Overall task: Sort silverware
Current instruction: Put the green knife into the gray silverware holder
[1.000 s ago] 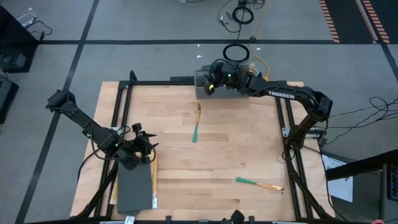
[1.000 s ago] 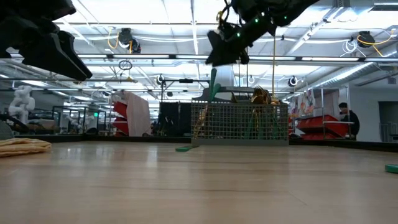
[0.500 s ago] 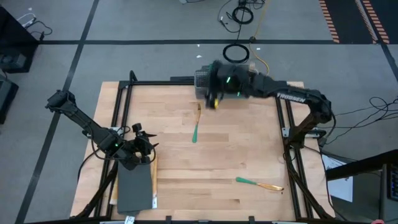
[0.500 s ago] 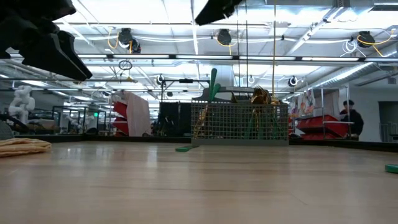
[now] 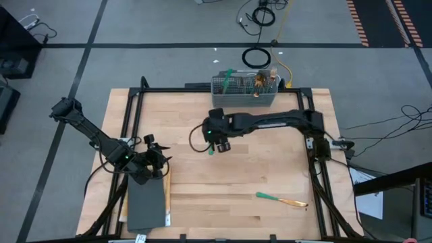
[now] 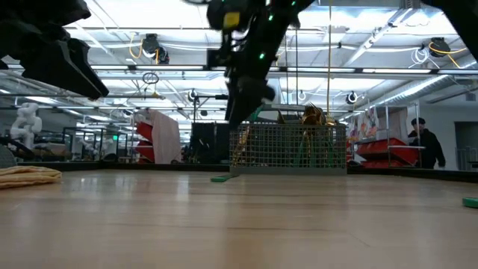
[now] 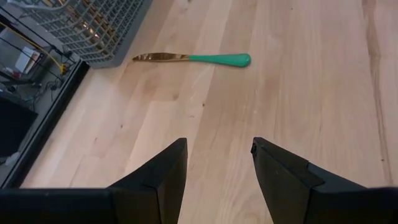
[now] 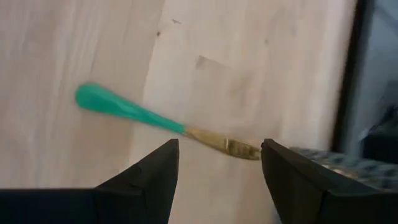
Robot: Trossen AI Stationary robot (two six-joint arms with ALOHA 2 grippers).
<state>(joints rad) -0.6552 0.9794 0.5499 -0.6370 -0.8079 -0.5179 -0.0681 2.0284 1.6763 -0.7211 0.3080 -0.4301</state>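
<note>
A knife (image 8: 161, 121) with a teal handle and a gold blade lies flat on the wooden table (image 5: 270, 162), just in front of the grey wire basket (image 5: 244, 100). In the high view only its handle end (image 5: 210, 150) shows. My right gripper (image 8: 217, 155) hovers open above the knife without touching it, and hangs clear of the table in the low view (image 6: 243, 97). The basket holds several more pieces of silverware (image 5: 260, 82), standing upright. A second knife (image 5: 280, 199) lies near the front right. My left gripper (image 5: 154, 158) waits open at the table's left side.
A grey flat pad (image 5: 145, 206) with a tan cloth strip (image 5: 167, 196) beside it lies at the near left corner, under my left arm. A black frame (image 5: 128, 135) borders the table. A person (image 6: 426, 146) stands in the room far beyond the table.
My right gripper has swung away from the basket toward the table's middle and near side, come down, and rolled at the wrist. It now hangs over the knife in front of the basket. The knife has stayed where it was.
</note>
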